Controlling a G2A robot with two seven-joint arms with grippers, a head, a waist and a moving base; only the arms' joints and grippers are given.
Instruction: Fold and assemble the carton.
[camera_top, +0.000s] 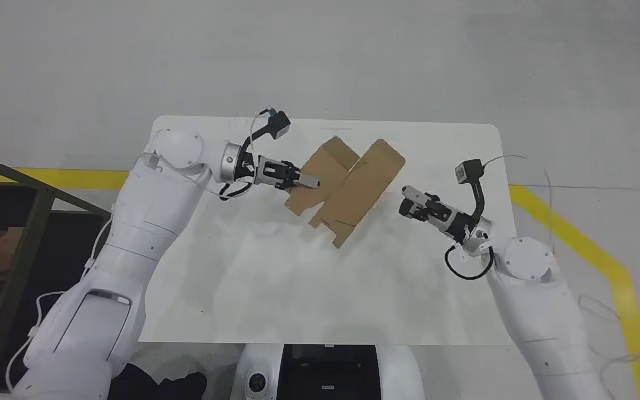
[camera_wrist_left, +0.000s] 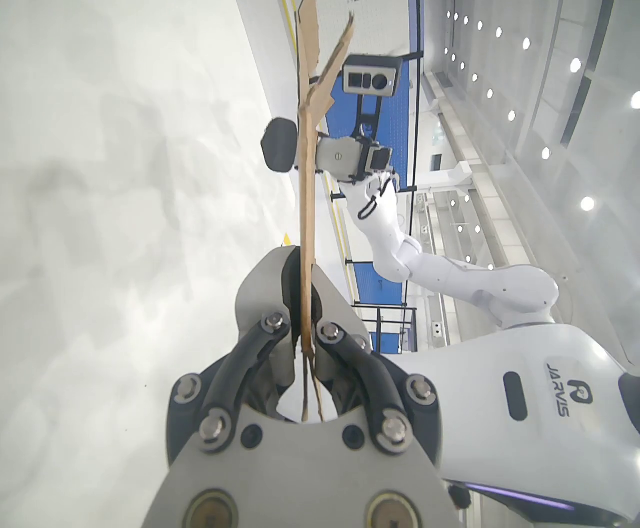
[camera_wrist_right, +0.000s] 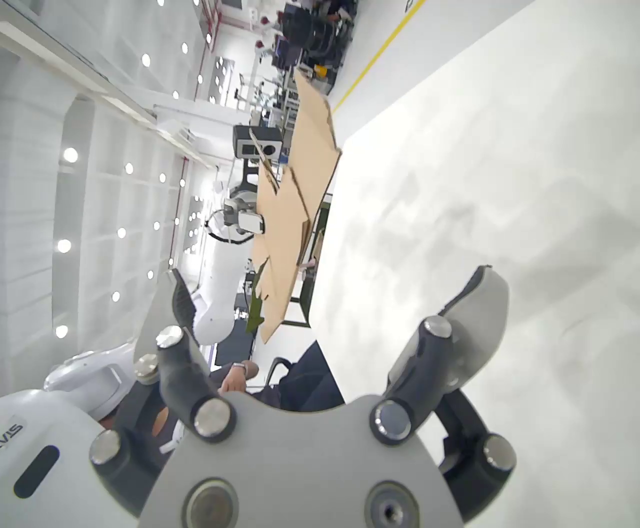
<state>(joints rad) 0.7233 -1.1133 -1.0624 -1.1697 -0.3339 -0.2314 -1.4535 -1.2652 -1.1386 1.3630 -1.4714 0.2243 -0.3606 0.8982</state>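
- Gripping 1 edge of the flat brown carton (camera_top: 350, 190), the left claw (camera_top: 312, 181) is clamped tight on it.
- The carton is over the far middle of the white tabletop (camera_top: 250, 290), between both arms.
- The right claw (camera_top: 405, 200) is spread wide, holding nothing, near the carton but not touching it.

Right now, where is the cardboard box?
In the top view, the box is between the arms, pinched by the left tool, apart from the right tool.
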